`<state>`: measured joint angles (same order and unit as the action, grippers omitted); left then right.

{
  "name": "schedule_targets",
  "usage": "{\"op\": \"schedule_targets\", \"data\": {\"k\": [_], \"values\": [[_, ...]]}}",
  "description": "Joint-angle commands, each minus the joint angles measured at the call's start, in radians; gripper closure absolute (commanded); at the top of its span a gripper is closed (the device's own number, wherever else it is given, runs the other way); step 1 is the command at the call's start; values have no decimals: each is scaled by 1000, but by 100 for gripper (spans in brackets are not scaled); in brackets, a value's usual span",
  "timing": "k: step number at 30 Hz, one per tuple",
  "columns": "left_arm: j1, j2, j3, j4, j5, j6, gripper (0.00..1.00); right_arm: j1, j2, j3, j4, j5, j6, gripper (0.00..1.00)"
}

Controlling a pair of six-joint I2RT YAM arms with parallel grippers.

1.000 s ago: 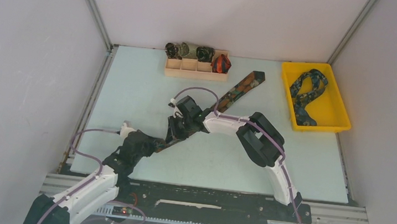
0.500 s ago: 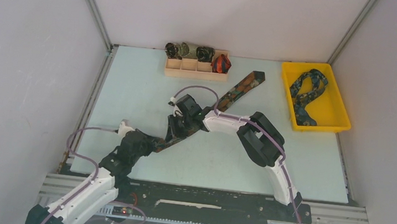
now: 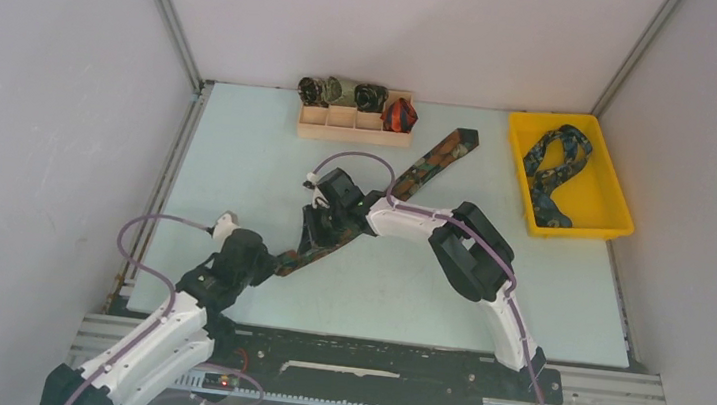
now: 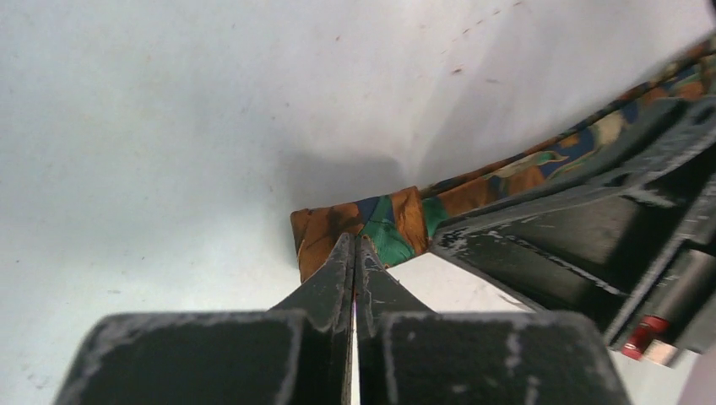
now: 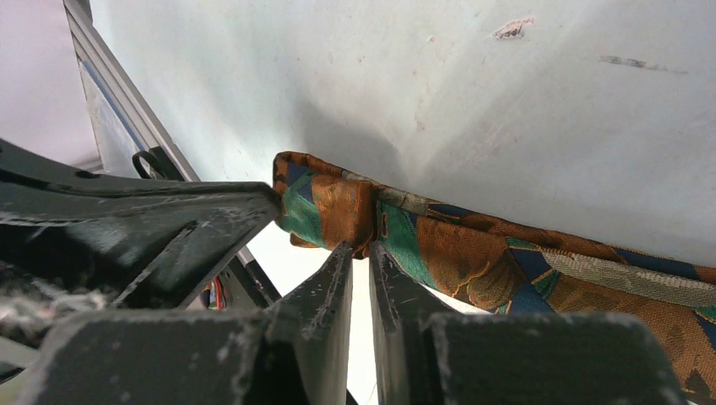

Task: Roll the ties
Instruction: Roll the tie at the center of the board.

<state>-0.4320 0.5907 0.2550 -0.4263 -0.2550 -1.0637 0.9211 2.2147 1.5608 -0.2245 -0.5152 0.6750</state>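
Where brown-orange-green tie point(image 4: 371, 232) folds over at near end, left gripper point(image 4: 355, 253) clenched, tips touching fold; whether cloth is pinched, cannot tell. Right gripper point(image 5: 359, 253) nips same fold, jaws nearly together. Tie runs diagonally across table point(image 3: 239, 150) toward gap between wooden divider box point(image 3: 352, 133) and yellow tray. Four rolled ties point(image 3: 346, 93) in box. Navy-teal tie point(image 3: 551, 168) loose in yellow tray point(image 3: 619, 205).

We note a pale blue-green bench point(image 3: 239, 150), faintly scuffed, filling the middle of the top view. Directly on it:
- a wooden divided box point(image 3: 353, 135) at upper centre, by the far edge
- a yellow tray point(image 3: 604, 196) at upper right
- a brown-orange-green tie point(image 3: 436, 163) running diagonally from upper centre toward lower left, its lower end folded over
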Motion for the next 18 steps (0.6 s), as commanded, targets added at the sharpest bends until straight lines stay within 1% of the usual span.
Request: {"op": "schedule_targets", "data": {"k": [1,10,18], "values": [[-5,56,-14,45,25,41,100,-2,-3,38,-7,14,-15,85],[-5,95,-50,81,52,27,100,-2,-75,21,6,21,-7,85],[-6,84,-81,89,59,9,100,26,-11,81,1,-7,6,86]]}}
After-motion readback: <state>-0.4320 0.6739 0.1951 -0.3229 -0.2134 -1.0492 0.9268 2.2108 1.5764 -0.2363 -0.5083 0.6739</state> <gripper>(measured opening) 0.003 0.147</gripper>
